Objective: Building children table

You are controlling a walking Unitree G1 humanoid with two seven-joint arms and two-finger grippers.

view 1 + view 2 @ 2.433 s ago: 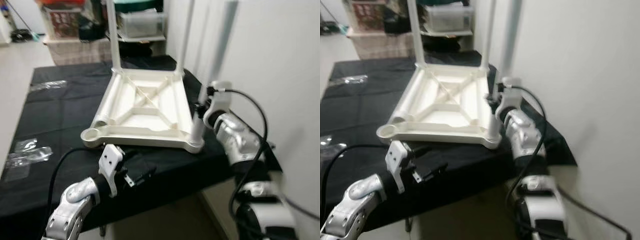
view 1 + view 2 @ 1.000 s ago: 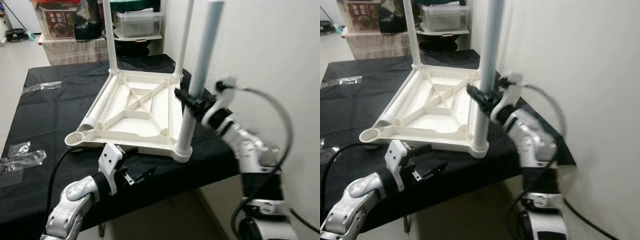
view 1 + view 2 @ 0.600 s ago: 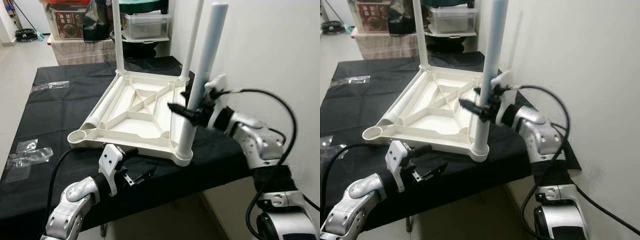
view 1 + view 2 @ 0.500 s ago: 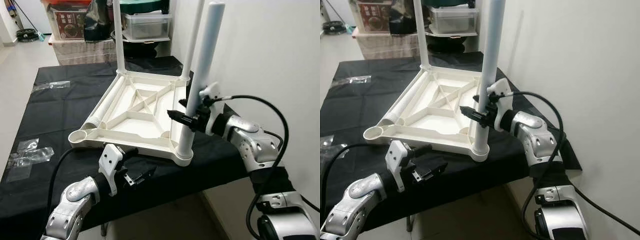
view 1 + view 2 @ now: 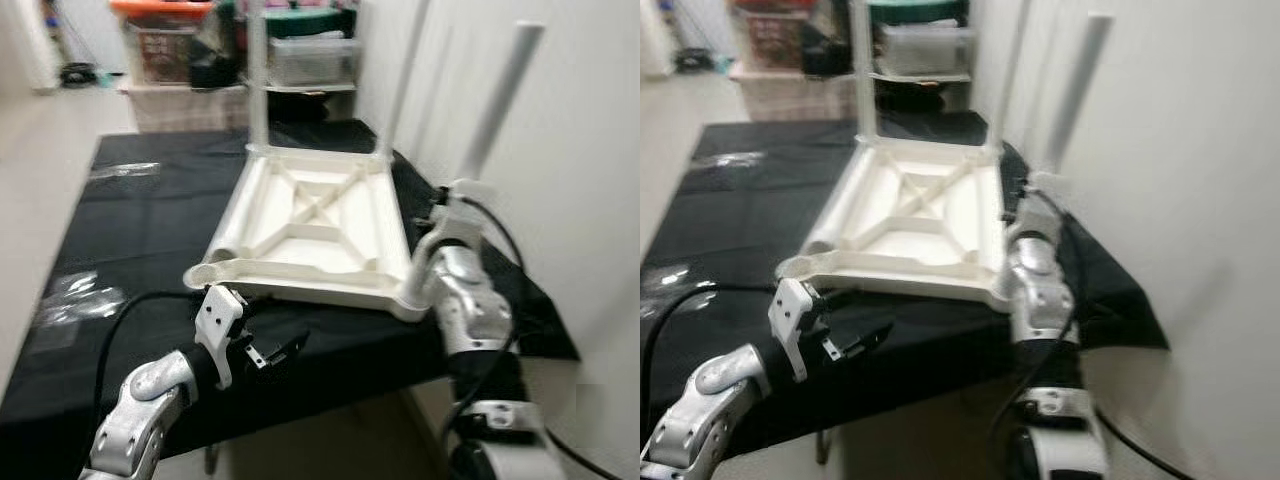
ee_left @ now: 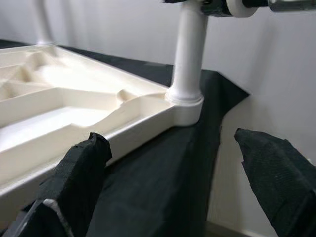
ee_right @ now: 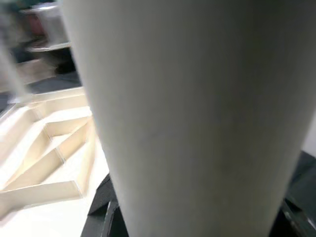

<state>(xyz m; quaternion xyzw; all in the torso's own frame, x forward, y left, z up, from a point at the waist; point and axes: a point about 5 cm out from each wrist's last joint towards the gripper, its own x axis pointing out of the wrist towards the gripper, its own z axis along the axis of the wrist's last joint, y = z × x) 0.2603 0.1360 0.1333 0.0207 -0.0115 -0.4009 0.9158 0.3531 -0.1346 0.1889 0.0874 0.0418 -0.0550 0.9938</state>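
Nearest the camera, the left gripper hovers just off the front edge of the black-draped work table, its two black fingers spread apart with nothing between them. They have a rough, padded, fabric-like face in the left wrist view.

Just past it lies the children's table top, turned upside down on the black cloth toward the work table's right side. It is cream-white moulded plastic, smooth and faintly glossy, roughly square with rounded corners, with a raised rim and diagonal stiffening ribs that cross in the middle. The front left corner has an open round socket with no leg in it. Plain round white tubular legs stand upright in the other three corners.

At the front right corner, the near leg rises from a flared collar. The right gripper is at this leg, partway up; the leg's smooth pale surface looms large in the right wrist view, and whether the claw pinches it cannot be told.

Two far legs stand at the back corners. The cloth is matt and hangs over the edge. A plain white wall runs along the right, and at the back are blurred storage boxes and a pale floor.
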